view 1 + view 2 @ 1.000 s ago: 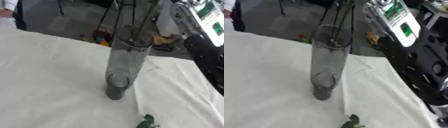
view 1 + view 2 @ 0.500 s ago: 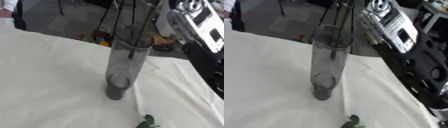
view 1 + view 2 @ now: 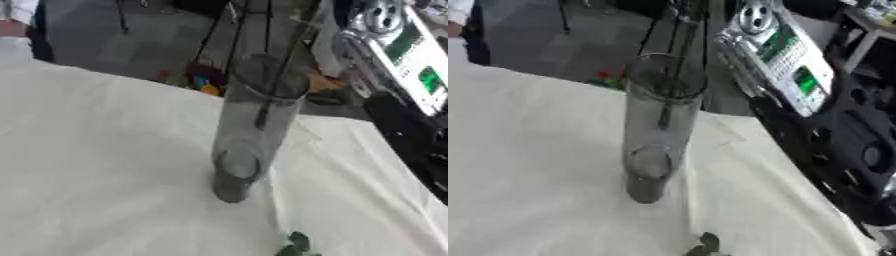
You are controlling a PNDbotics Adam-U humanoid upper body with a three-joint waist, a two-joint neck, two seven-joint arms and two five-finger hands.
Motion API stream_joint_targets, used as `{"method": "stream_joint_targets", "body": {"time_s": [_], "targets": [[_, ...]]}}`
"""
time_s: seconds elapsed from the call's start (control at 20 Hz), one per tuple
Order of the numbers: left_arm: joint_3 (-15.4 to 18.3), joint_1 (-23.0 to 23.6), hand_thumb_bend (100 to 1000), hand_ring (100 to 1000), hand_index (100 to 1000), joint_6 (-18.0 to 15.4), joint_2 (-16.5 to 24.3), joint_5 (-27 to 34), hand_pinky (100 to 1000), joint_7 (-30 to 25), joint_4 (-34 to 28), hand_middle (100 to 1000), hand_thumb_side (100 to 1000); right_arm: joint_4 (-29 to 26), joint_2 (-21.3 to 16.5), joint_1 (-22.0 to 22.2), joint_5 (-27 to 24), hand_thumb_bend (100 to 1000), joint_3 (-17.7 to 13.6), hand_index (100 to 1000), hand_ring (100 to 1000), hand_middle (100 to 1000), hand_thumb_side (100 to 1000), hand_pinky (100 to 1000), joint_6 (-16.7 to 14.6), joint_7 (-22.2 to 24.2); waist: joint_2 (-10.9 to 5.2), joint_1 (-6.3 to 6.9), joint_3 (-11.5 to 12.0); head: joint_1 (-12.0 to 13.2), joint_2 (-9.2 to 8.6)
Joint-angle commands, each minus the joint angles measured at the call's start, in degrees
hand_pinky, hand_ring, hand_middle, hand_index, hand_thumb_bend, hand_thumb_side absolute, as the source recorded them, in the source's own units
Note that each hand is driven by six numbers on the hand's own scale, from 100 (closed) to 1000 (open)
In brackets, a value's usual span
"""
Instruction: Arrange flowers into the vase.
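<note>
right eye view: a tall clear glass vase [image 3: 656,135] stands upright on the white tablecloth [image 3: 527,165], with dark thin stems [image 3: 677,60] running down into its mouth from above. the right arm [image 3: 824,125] fills the right side, but neither hand shows, so i cannot tell their fingers. a small green leaf [image 3: 706,244] lies on the cloth near the vase's base.

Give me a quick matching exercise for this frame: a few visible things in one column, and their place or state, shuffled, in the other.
Things:
1. glass vase
2. flower stem
3. green leaf
4. white tablecloth

Places or states:
A. lying loose near the bottom edge of the view
B. standing upright on the table
C. reaching down inside the vase
D. spread over the table

Pairs: 1-B, 2-C, 3-A, 4-D
</note>
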Motion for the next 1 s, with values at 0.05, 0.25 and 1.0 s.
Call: {"method": "stream_joint_targets", "body": {"time_s": [0.05,0.25,1.0], "targets": [[0.4,-0.9,100,876,935,-0.2,0.4,0.1,796,0.0,-0.7,868,1000,-1.1,-1.3,-0.4,-0.2,100,-0.3,100,203,101,1000,100,0.3,-0.6,-1.25,0.59,-0.1,0.2,-0.87],[0.4,-0.9,100,876,934,-0.2,0.3,0.1,796,0.0,-0.7,868,1000,-0.8,-1.5,0.3,0.1,100,0.0,100,259,154,1000,193,-0.2,0.0,-1.14,0.57,-0.1,0.3,-1.13],[0.4,-1.1,100,876,942,-0.2,0.0,0.2,797,0.0,-0.7,867,1000,-1.7,-1.6,1.5,-0.4,100,0.6,100,442,315,1000,550,0.3,2.2,-0.87,0.99,-0.2,0.4,-1.24]]}}
